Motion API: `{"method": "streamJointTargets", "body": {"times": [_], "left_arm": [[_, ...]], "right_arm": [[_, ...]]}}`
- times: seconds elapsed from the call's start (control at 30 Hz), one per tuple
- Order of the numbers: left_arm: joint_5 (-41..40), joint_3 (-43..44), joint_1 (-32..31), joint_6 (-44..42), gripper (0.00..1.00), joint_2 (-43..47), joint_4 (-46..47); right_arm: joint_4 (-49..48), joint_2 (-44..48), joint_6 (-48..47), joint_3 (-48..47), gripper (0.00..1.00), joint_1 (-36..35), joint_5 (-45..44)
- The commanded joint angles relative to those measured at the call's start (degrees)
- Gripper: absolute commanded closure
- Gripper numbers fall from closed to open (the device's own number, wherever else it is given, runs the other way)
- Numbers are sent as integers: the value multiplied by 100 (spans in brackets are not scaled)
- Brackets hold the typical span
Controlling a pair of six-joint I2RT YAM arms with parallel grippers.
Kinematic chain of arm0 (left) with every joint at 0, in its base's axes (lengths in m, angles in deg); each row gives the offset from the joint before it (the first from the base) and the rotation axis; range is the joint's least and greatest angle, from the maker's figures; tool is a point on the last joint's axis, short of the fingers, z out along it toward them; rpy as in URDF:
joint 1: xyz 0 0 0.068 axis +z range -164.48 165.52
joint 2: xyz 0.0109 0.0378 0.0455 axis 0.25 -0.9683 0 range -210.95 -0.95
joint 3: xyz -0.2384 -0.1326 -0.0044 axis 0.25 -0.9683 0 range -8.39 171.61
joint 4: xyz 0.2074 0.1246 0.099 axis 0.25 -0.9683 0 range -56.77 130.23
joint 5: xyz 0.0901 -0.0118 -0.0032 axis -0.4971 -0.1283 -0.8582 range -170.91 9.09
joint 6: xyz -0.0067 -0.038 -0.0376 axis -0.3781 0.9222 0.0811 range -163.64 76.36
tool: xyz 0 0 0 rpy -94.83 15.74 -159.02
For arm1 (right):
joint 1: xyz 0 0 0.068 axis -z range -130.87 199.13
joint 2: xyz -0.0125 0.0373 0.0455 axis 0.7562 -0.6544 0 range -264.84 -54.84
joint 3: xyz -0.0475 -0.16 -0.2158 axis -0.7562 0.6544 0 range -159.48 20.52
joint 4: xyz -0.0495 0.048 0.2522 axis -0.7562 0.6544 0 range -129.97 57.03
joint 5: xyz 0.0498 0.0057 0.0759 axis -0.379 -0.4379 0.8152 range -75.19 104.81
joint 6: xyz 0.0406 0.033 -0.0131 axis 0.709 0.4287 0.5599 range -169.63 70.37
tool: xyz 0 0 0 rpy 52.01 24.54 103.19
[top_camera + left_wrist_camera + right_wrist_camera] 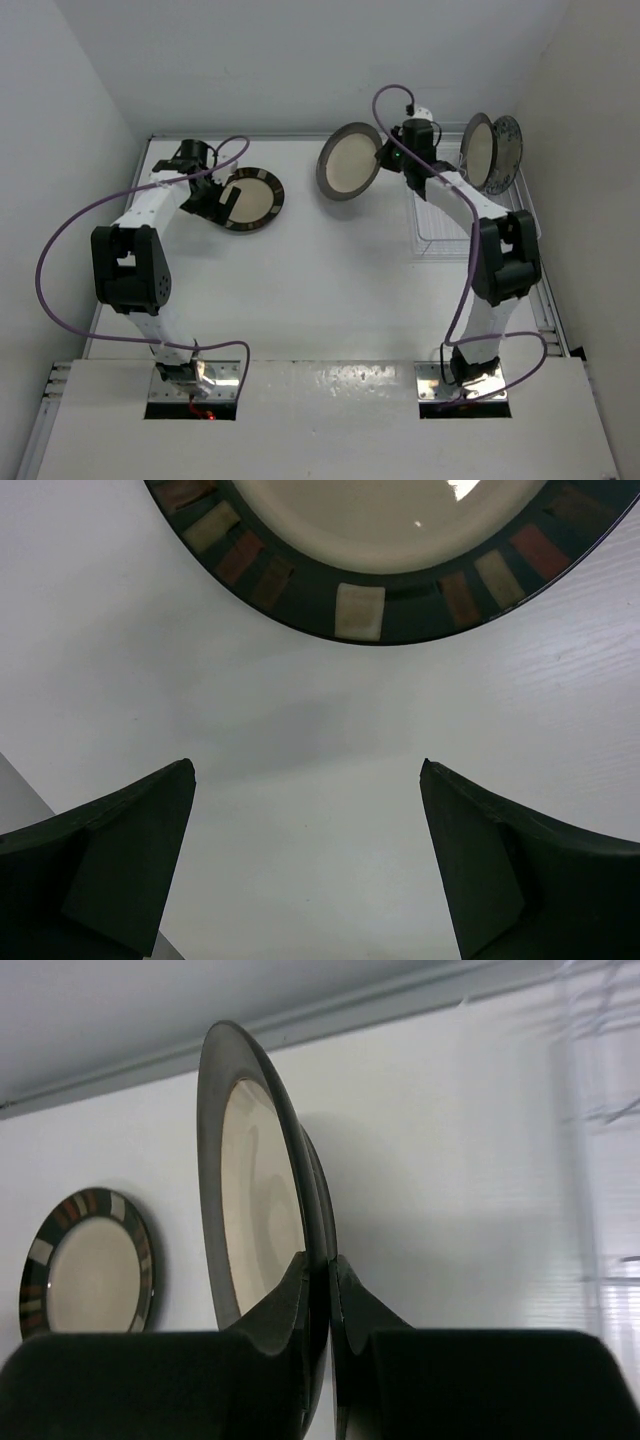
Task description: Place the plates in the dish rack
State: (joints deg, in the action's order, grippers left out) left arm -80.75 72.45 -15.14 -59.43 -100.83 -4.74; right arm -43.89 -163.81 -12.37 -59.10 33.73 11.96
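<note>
The right gripper (pixel 328 1260) clamps a silver-rimmed plate (pixel 255 1180) by its rim, upright; the left gripper (pixel 307 768) gapes wide over the tabletop (pixel 120 630) beside the striped plate (pixel 360 612).

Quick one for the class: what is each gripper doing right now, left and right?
Left gripper: open, holding nothing, jaws wide just short of the striped-rim plate.
Right gripper: closed on the rim of a silvery-rimmed plate.
</note>
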Motion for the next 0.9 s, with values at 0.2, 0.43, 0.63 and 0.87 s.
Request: {"method": "streamJointTargets", "body": {"times": [0.2,0.43,0.63,0.87], "left_arm": [[133,187,58,32,0,126,-47],[238,187,58,32,0,126,-47],[291,292,58,32,0,73,-47],[239,240,58,32,0,73,-100]], "right_arm": [[-706,1613,-1018,-854,100,959,-110],[-627,1985,-2134,-1135,100,1969,-619],[-495,1661,-3329,-1329,100,2313,-778],[-820,1291,-4278,-1197,100,2401,-1121]]}}
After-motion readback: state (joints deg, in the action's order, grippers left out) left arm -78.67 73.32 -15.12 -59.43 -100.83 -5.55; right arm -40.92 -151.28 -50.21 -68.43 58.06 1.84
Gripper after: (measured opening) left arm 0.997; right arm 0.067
